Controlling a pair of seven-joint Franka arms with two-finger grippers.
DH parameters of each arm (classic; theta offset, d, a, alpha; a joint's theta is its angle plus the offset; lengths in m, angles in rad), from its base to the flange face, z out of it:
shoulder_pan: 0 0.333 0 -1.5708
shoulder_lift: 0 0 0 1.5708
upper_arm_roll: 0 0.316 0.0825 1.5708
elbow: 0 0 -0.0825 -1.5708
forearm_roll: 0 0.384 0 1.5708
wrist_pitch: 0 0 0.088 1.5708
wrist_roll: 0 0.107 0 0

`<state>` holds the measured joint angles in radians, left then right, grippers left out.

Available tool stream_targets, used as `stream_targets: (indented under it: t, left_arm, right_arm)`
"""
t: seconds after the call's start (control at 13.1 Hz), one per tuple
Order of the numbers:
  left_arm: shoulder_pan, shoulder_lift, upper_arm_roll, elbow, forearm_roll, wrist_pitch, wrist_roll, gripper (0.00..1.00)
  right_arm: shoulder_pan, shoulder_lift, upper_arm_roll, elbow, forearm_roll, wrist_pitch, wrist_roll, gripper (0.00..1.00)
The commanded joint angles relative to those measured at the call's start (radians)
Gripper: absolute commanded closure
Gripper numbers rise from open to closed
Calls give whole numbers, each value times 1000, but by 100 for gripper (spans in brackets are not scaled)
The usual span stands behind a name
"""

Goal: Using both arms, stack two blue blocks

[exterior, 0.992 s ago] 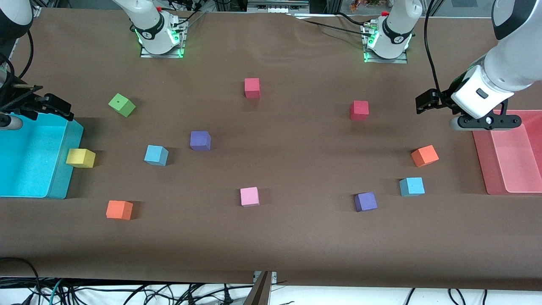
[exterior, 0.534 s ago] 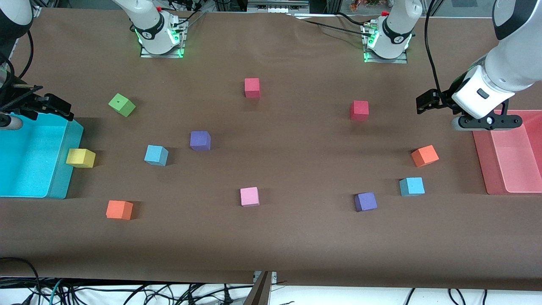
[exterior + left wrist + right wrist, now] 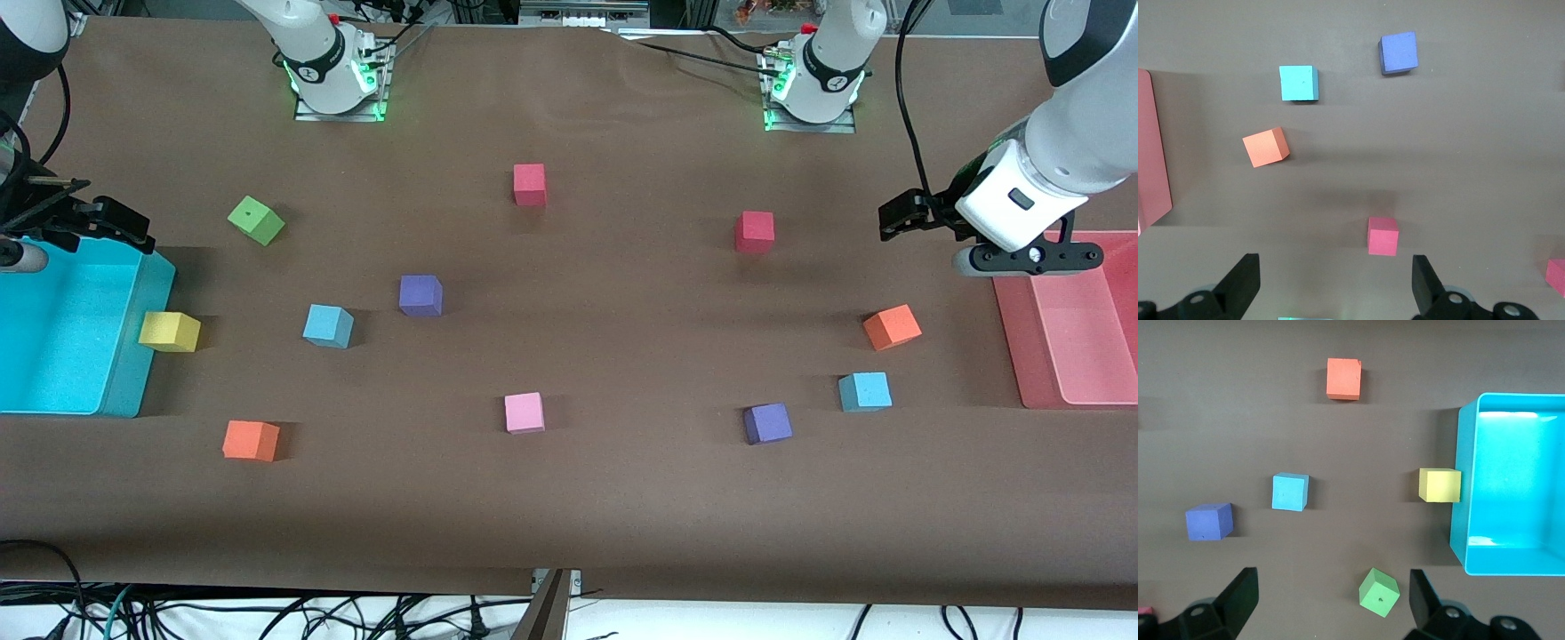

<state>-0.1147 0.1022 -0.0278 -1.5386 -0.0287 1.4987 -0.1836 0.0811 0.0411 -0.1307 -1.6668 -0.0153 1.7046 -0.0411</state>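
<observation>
Changes vs. earlier frames:
- Left arm wrist point(image 3: 1022, 200): shifted slightly toward left arm's end of the surface and a bit lower in front view.
- Left gripper point(image 3: 898, 220): moved w/ wrist, same small drift; now sits more over the edge of the pink tray point(image 3: 1013, 347). Jaws spread wide, nothing betw. them, same as before.
- No other movement seen.

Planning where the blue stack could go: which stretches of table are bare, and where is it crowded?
Bare: the middle, bordered by the pink block, purple block and red block; also the strip along the table's front edge. Crowded: beside the cyan bin, where the yellow block touches it, and around the blue block near the orange block.
</observation>
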Motion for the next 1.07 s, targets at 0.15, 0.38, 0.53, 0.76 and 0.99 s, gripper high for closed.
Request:
stream_targets:
  t: [0.15,0.38,0.53,0.76,0.99]
  left_arm:
    - [13,2,-1,5,24,-6,10,0]
    - [15,-36,-1,-61,23,40,12,0]
    - [26,-79,3,-148,23,121,12,0]
    - [47,-82,3,-172,24,138,10,0]
    - [62,-76,2,-163,21,166,7,0]
  right_arm:
    - [0,-7,2,-5,-8,-6,-2,0]
    - [2,-7,2,-5,-8,-6,-3,0]
    - [2,-7,2,-5,-8,-6,-3,0]
    - [2,-7,2,-5,-8,-6,-3,0]
    - [0,-7,2,-5,-8,-6,-3,0]
